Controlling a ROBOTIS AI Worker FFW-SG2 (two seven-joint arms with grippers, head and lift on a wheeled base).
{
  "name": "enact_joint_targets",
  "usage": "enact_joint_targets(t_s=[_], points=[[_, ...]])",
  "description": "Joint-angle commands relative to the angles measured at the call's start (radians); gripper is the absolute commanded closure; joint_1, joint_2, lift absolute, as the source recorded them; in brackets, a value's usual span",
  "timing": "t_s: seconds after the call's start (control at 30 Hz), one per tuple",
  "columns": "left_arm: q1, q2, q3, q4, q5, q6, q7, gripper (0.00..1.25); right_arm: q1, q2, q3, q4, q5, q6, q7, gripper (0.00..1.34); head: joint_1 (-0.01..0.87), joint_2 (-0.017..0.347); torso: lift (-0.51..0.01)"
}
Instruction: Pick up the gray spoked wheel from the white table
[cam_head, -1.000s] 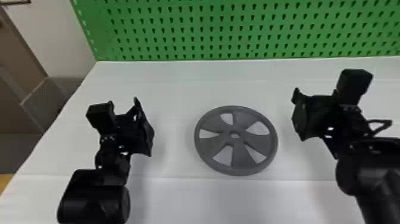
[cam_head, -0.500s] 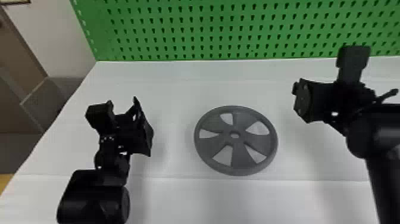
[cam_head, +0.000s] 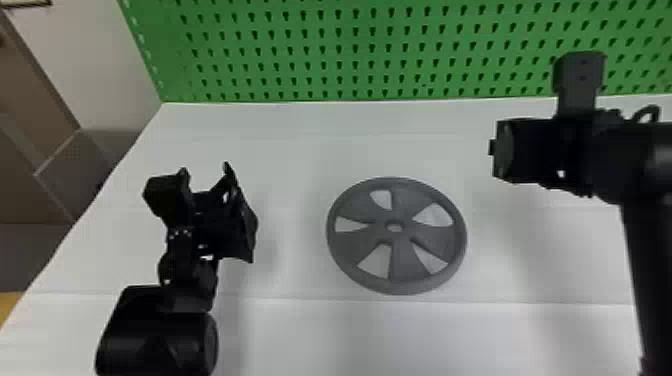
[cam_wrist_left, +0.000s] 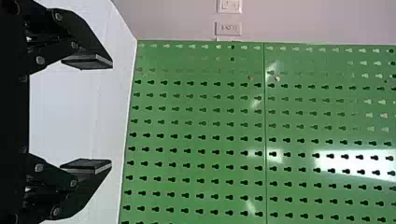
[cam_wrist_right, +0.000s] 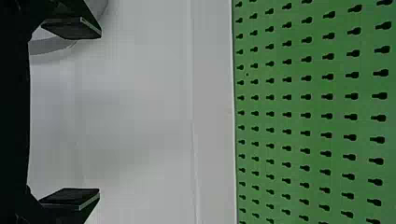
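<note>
Hovering right end effector: my fingers are spread and pinch nothing. In the head view I am to the wheel's right, apart from it and above the tabletop.
Left end effector: spread too, nothing between its fingers, off to the wheel's left.
Gray spoked wheel: lying flat on the tabletop between my two sides, touched by neither.
Rim: low and rounded, so I judge it the awkward part. If I close too high, my pads could ride over it; too low, and they could jam against the tabletop.
Smooth white surface: it may let the wheel skate away if one finger meets the rim before the other, or if I push in from one side only.
Openings between the spokes: a fingertip dropping into one off-line could snag, then drag or tip the wheel as I lift.
Weight: with a hold on one edge alone, the far side would probably sag and twist out of my pads. A hold from both sides needs level, even lifting.
Green pegboard: my fingers face it rather than the wheel, so swinging round carelessly at full reach could knock it.
</note>
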Motion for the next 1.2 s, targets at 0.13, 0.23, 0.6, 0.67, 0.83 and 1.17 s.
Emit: enact_joint_targets(t_s=[0.13,0.23,0.6,0.67,0.83,1.17], points=[[0.0,0.0,-0.001,-0.002,-0.005,-0.001,0.0,0.49,-0.116,-0.008,-0.051,0.148,-0.192,0.191,-0.026,0.11,0.779,0.118,-0.067],[-0.001,0.0,-0.001,-0.003,-0.008,-0.001,0.0,0.49,-0.142,-0.005,-0.013,0.156,-0.172,0.216,-0.066,0.11,0.779,0.118,-0.067],[-0.001,0.002,-0.003,-0.008,-0.019,-0.001,0.0,0.49,-0.285,0.026,0.025,0.33,-0.075,0.309,-0.074,0.11,0.779,0.118,-0.067],[0.0,0.002,-0.005,-0.008,-0.021,-0.001,0.0,0.49,-0.302,0.02,0.016,0.386,-0.104,0.309,-0.074,0.11,0.779,0.118,-0.067],[-0.001,0.002,-0.005,-0.011,-0.031,-0.001,0.0,0.49,-0.308,-0.014,0.022,0.458,-0.173,0.309,-0.074,0.11,0.779,0.118,-0.067],[-0.004,0.005,-0.005,-0.012,-0.048,0.001,0.0,0.49,-0.363,-0.046,0.111,0.556,-0.173,0.309,-0.074,0.1,0.779,0.118,-0.067]])
